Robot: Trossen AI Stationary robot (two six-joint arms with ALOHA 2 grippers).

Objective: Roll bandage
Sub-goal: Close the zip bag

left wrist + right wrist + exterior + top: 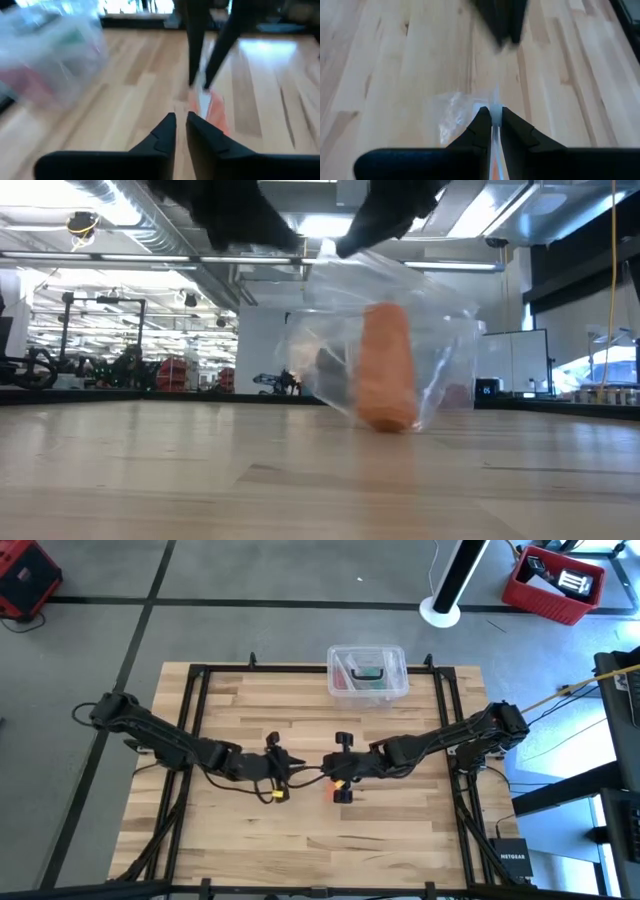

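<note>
Right claw (491, 117): fingers pressed together, pinching the edge of a clear plastic bag (457, 112) at frame centre of the high view. The bandage (387, 365), a rolled orange cylinder, sits inside this bag, its lower end at the desk (400, 820) surface. Left claw (181, 120): fingers nearly together, holding nothing, just left of the bag. A clear plastic box (367, 673) rests at the desk's upper edge.

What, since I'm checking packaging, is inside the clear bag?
The rolled orange bandage, upright, shows through the clear bag, which the right pincer pinches. Whatever lies behind the roll is covered.
</note>
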